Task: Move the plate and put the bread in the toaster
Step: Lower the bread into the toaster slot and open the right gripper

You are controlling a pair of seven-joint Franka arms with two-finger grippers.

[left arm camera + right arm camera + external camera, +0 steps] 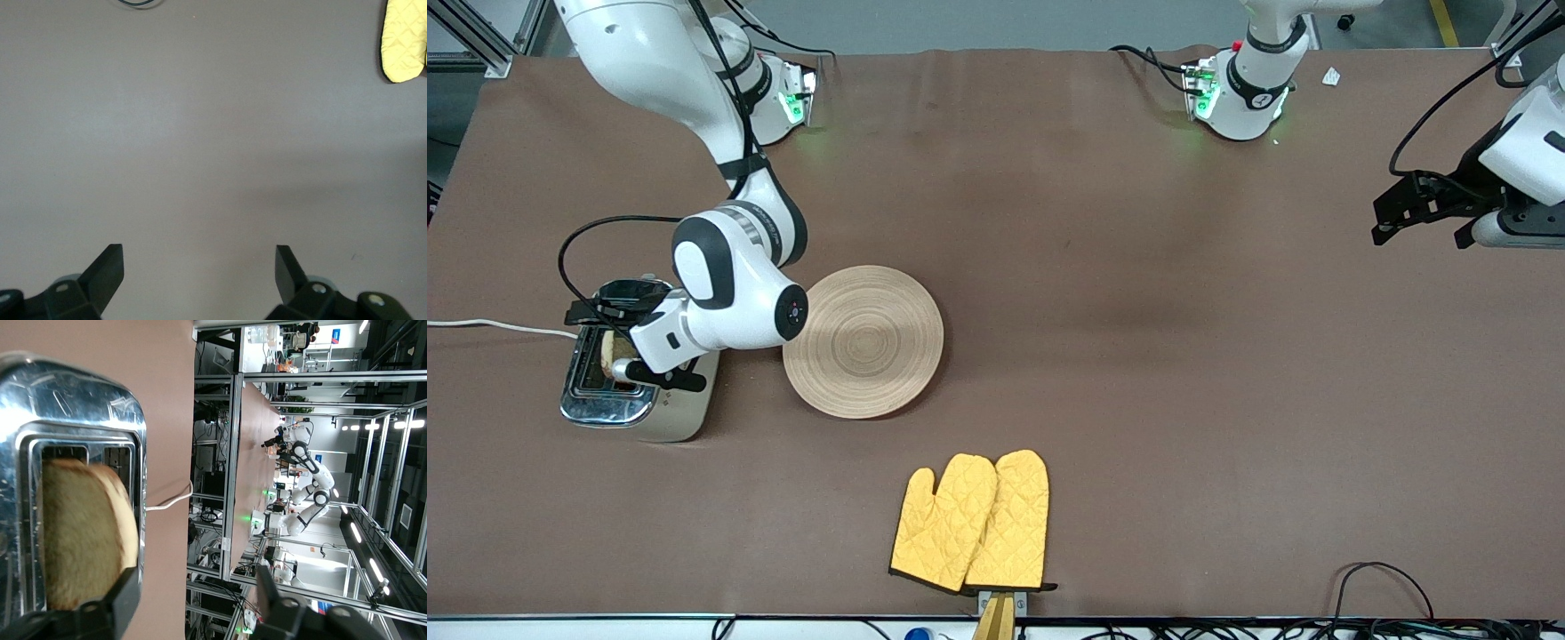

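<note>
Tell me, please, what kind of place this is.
Most likely a robotics laboratory, not a home kitchen. Two robot arms are bolted to a table with a brown cover, aluminium frames stand around, and another robot arm shows at a farther station. The toaster seems a test prop.

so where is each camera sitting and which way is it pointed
Front view: high across the table, facing both arms; shows the right gripper over the toaster, the plate, and the waiting left gripper.
Left wrist view: looks down past the open left gripper at bare table and an oven mitt.
Right wrist view: looks past the right gripper at the bread standing in the toaster.
Shared: front and right wrist views show toaster and bread.
</note>
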